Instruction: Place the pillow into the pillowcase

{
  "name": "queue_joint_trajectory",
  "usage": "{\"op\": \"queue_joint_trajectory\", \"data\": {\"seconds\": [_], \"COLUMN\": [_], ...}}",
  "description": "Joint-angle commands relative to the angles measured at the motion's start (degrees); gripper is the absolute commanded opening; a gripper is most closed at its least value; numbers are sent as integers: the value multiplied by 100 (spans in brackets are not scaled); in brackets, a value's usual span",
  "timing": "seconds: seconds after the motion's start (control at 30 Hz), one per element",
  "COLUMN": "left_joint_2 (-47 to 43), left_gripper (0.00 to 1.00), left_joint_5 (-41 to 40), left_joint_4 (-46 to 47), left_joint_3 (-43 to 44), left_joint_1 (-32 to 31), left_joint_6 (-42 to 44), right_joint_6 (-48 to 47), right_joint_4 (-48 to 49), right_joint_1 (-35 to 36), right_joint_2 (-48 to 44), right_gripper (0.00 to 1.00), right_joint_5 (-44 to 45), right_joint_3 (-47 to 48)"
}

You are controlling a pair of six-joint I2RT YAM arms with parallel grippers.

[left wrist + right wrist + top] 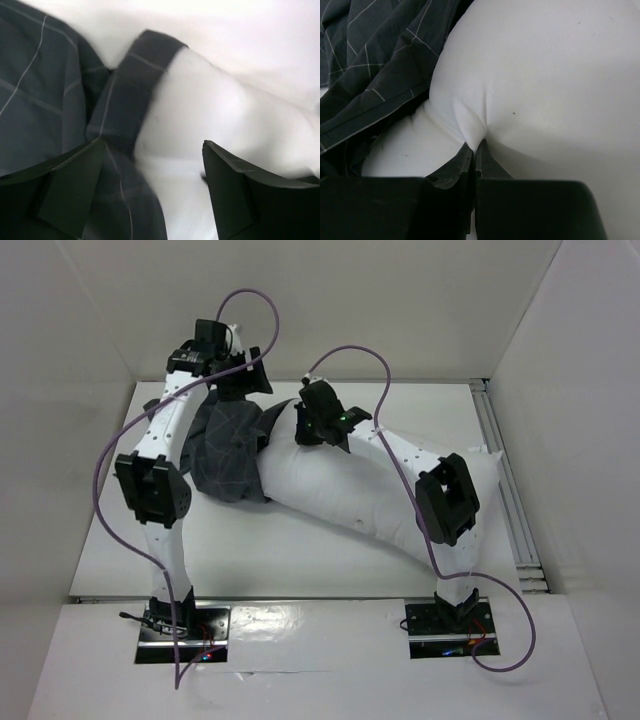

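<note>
The large, plain white soft pillow (350, 505) lies across the table (290, 560), its left end inside the dark charcoal grid-lined cloth pillowcase (225, 455). The right gripper (475, 150) pinches a fold of pillow beside the hem. The left gripper (152, 150) hangs over that hem, jaws spread wide, holding nothing.

- A robot lab test cell: plain white panels (330, 300) box in a white table (300, 560).
- 2 cabled arms bolted on metal base plates (183, 635) at 6 o'clock.
- Aluminium rail (507, 480) at 3 o'clock.

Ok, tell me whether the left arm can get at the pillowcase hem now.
Probably yes: its open fingers hang right over the pillowcase hem beside the pillow, nothing between.
</note>
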Motion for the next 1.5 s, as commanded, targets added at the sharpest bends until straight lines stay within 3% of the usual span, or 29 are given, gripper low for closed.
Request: {"op": "queue_joint_trajectory", "data": {"seconds": [0.0,0.27,0.47,0.5,0.67,0.73,0.83,0.87,1.2,1.4,1.47], "left_joint_2": [857,1570,1886,1939,2229,2229,2282,2221,701,507,559], "left_gripper": [93,94,77,70,61,53,6,0,0,0,0], "left_joint_5": [206,329,486,557,672,672,619,619,619,1277,1839], "left_joint_4": [-185,-115,69,70,70,122,175,175,887,940,940], "left_joint_3": [670,715,715,767,882,882,997,997,593,592,785], "left_joint_1": [8,-45,-151,-151,-151,-151,-151,-151,-151,-203,-203], "left_joint_6": [106,221,221,221,169,169,116,116,-200,-306,-411], "right_joint_6": [-9,-9,-9,-9,-62,-62,-62,-62,-352,-466,-537], "right_joint_4": [-178,-231,-231,-231,-284,-284,-284,-284,-117,-47,-47], "right_joint_1": [26,-27,-27,-27,-27,-27,-27,-27,-27,26,166], "right_joint_2": [93,145,145,145,145,145,145,145,-214,-268,-320], "right_gripper": [0,0,0,0,0,0,0,0,0,0,0], "right_joint_5": [-260,-208,-208,-208,-208,-155,-155,-155,-278,-348,-252], "right_joint_3": [-146,-146,-199,-199,-146,-146,-199,-199,-515,-665,-665]}}
